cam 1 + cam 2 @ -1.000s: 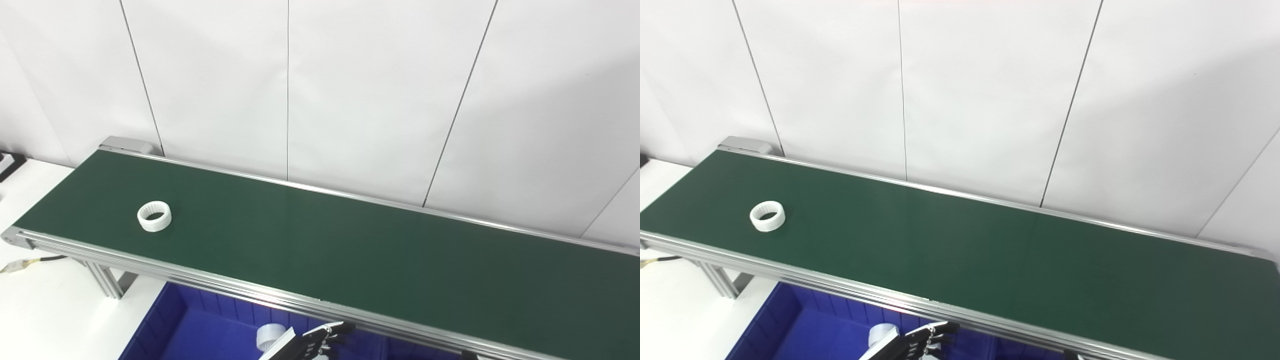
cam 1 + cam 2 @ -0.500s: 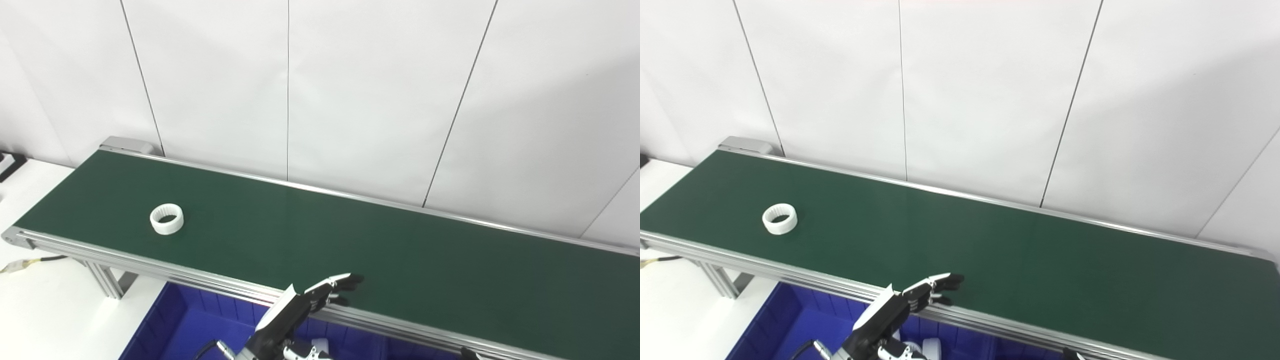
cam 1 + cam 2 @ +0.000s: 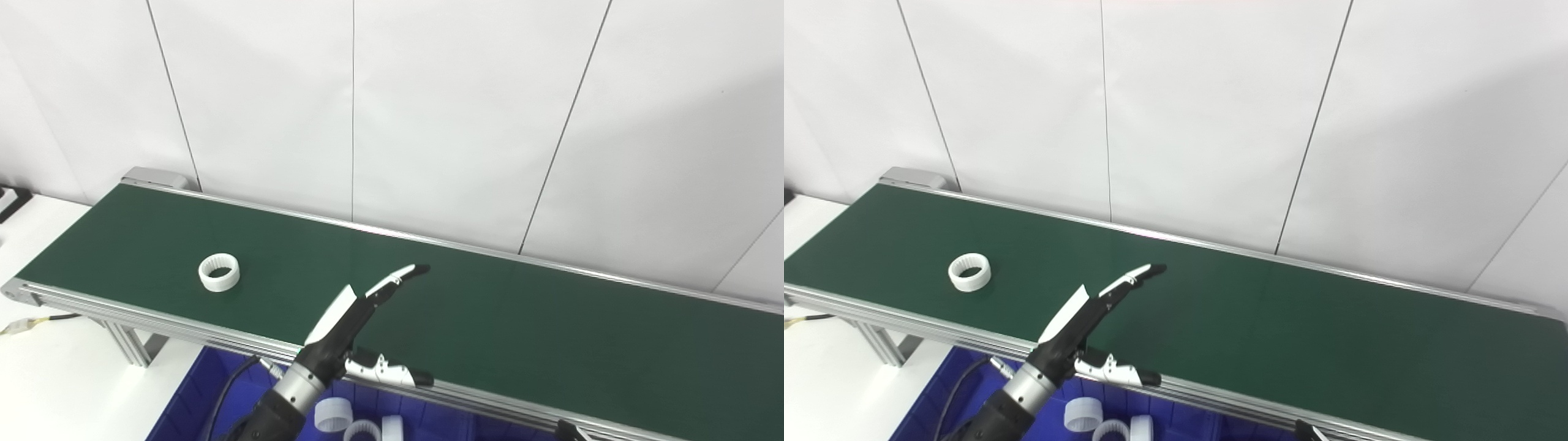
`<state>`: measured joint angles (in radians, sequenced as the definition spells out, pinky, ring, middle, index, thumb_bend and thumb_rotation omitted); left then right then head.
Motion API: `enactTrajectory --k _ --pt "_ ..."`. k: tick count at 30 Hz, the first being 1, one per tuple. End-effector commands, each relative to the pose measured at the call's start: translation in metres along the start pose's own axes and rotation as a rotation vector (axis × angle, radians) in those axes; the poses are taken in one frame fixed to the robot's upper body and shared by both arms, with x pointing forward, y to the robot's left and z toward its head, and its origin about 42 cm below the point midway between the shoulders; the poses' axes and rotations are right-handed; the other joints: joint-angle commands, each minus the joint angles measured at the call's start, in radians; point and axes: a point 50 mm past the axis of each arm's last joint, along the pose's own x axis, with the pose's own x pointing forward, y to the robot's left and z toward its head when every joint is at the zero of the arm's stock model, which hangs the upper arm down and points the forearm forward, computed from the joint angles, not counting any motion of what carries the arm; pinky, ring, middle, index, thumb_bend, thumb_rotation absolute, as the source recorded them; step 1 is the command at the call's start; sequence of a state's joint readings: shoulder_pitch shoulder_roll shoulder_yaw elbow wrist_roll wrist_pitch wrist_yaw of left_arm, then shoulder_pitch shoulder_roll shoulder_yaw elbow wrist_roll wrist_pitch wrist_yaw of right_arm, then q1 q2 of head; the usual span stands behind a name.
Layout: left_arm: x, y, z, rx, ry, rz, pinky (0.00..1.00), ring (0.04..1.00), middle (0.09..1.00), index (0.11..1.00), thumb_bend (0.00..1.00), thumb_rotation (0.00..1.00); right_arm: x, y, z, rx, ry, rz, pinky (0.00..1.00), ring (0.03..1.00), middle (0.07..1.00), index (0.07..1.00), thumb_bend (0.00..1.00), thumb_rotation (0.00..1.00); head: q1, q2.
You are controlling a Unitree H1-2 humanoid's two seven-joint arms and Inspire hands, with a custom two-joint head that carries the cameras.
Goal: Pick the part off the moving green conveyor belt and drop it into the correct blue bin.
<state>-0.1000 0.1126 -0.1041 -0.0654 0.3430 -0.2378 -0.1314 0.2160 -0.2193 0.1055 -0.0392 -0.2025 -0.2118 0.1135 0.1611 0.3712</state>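
Left robot hand (image 3: 361,306) raised over belt (image 3: 490,318), released | one ring (image 3: 218,272) on belt

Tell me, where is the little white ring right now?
The small white plastic ring lies flat on the green conveyor belt, toward its left end about midway between the rails, left of the robot's open left hand, not touching it.

1. No text, label, brand, number or sign can be read anywhere in either view.
2. Any fine print, if present, may be too small to make out.
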Motion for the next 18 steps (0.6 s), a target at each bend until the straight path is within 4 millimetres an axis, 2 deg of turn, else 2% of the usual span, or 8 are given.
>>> enactTrajectory --k 1,5,7,11,18 --pt "0.017 0.016 0.012 0.049 -0.037 0.064 0.94 0.958 0.954 0.930 0.88 0.51 0.005 -0.004 0.009 -0.012 -0.076 -0.021 0.75 0.824 0.866 0.891 0.72 0.14 0.001 0.001" --pt "0.028 0.029 -0.002 0.184 0.020 0.105 0.91 0.956 0.963 0.933 0.85 0.50 0.005 -0.004 0.009 -0.003 -0.078 -0.025 0.75 0.822 0.865 0.888 0.72 0.13 0.003 -0.002" --pt "0.033 0.034 -0.015 0.325 0.074 0.116 0.89 0.942 0.972 0.937 0.85 0.53 0.005 -0.004 0.008 -0.002 -0.078 -0.023 0.75 0.823 0.868 0.888 0.72 0.12 0.003 -0.003" --pt "0.041 0.038 -0.031 0.464 0.147 0.140 0.95 0.960 0.981 0.938 0.87 0.54 0.005 -0.004 0.008 -0.003 -0.080 -0.022 0.75 0.823 0.867 0.889 0.72 0.10 0.002 -0.002" --pt "0.049 0.044 -0.046 0.577 0.240 0.177 1.00 0.996 0.999 0.966 0.84 0.55 0.004 -0.005 0.007 -0.008 -0.078 -0.022 0.74 0.822 0.866 0.888 0.72 0.11 0.002 -0.005"
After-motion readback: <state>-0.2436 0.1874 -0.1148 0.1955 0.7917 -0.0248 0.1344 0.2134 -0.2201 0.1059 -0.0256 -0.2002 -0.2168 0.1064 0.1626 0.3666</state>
